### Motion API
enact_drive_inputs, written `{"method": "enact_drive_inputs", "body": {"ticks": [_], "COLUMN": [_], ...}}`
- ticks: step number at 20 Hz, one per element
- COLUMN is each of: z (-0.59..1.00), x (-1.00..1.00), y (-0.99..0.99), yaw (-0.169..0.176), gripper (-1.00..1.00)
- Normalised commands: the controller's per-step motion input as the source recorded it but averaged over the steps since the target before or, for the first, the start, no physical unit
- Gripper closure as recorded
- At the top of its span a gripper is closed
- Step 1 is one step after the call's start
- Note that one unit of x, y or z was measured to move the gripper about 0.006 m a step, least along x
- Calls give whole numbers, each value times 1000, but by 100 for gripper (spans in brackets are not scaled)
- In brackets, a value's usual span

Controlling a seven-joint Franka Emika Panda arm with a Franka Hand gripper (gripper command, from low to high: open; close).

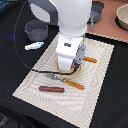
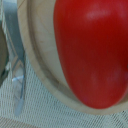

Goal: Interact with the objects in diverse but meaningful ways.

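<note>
Lowered over the tan round plate (image 1: 75, 71) at the middle of the cream placemat (image 1: 100, 85), with the white arm's body hiding most of that plate in the exterior view. End effector itself out of sight in both views, so cannot tell whether spread wide, narrowed, or gripping anything. Filling most of the wrist view: a red round tomato (image 2: 92, 50), glossy, lying inside the plate (image 2: 47, 75), against its pale wooden rim. Beside the plate's rim in the wrist view, a metal utensil blade or tines (image 2: 16, 60) lying on the woven mat; too close and blurred to tell which. On the exterior view's near side of the plate, an orange-handled fork (image 1: 65, 80) lying flat on the mat, tines pointing toward the exterior view's left. Partly visible at the exterior view's right of the plate, the orange handle of a knife (image 1: 90, 60). Farther from the plate, toward the near-left corner of the mat, a brown sausage stick (image 1: 52, 89) lying flat. Off the mat, on the dark bench (image 1: 15, 65) to the exterior view's left of the plate, a white-and-blue fish (image 1: 34, 46), and beyond it a dark grey two-handled pot (image 1: 36, 31) standing upright.
</note>
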Motion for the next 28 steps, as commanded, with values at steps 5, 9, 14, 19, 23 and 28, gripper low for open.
{"method": "enact_drive_inputs", "body": {"ticks": [5, 9, 14, 19, 23, 28], "z": [-146, -151, -130, -103, -95, 335], "x": [-42, -35, -23, -1, -6, -161], "y": [81, 64, 48, 66, 44, 51], "yaw": [1, 1, 0, 2, 1, -1], "gripper": [-100, -100, 100, 100, 100, 100]}}
